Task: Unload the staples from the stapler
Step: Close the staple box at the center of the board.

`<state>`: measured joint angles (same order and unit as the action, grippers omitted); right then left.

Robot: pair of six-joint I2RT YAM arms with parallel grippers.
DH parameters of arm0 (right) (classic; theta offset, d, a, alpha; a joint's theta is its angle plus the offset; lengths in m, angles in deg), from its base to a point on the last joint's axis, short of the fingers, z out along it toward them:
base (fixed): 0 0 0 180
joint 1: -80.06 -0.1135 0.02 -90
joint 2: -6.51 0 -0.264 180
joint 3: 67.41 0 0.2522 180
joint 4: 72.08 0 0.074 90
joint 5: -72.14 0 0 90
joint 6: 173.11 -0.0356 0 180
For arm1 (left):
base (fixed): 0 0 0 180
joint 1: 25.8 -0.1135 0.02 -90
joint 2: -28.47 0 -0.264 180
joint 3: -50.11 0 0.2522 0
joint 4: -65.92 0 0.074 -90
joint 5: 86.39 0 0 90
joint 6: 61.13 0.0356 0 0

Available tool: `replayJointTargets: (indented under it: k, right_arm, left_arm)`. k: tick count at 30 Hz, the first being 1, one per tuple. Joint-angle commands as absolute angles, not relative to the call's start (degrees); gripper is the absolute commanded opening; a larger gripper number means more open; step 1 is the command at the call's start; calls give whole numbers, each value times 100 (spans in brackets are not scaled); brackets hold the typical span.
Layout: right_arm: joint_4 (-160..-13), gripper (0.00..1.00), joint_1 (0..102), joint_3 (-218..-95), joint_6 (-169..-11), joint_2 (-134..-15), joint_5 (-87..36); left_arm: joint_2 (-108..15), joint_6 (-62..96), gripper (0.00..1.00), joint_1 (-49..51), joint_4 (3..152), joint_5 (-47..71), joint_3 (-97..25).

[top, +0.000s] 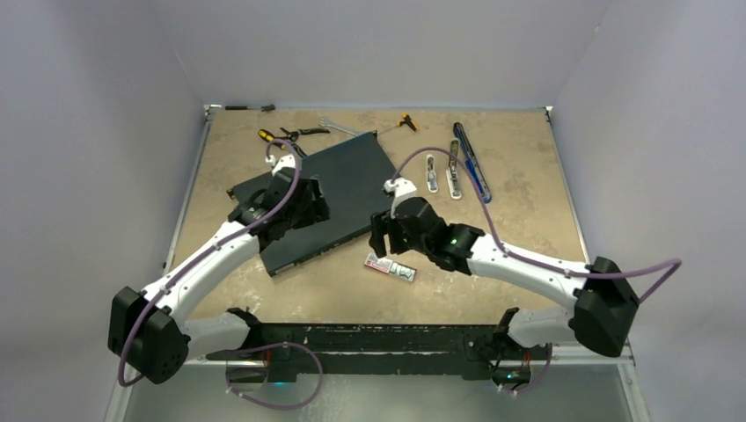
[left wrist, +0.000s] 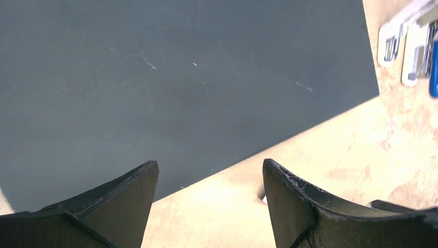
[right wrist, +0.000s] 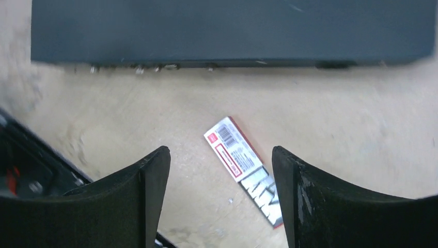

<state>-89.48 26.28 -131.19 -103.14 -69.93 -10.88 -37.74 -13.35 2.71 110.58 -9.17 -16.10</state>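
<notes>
Tan tabletop (top: 528,290). Left gripper (left wrist: 209,168) over dark board (left wrist: 181,77), right gripper (right wrist: 220,151) above small box (right wrist: 245,170), both agape, empty. Between steps, seemingly; next: reach small box.

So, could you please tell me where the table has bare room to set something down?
Free: table right of the stapler pieces; near strip between dark board and the edge, left of the red-and-white box. Crowded: far edge, with pliers and screwdriver.
</notes>
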Motion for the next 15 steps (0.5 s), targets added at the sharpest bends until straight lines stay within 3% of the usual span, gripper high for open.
replayJointTargets:
  k: [1, 5, 15]
  right_arm:
    - [-10442, 76, 2633, -13084, -13261, -6468, 569]
    - [-11302, 76, 2634, -12791, -14538, -6162, 321]
    - [-11528, 72, 2643, -11719, -15618, -5307, -143]
  left_arm:
    - [-4134, -1257, 73, 998, 10752, -941, -1765]
    - [-4673, -1533, 73, 1693, 10549, -951, -1825]
    - [-5459, -1331, 71, 1946, 9651, -267, -1420]
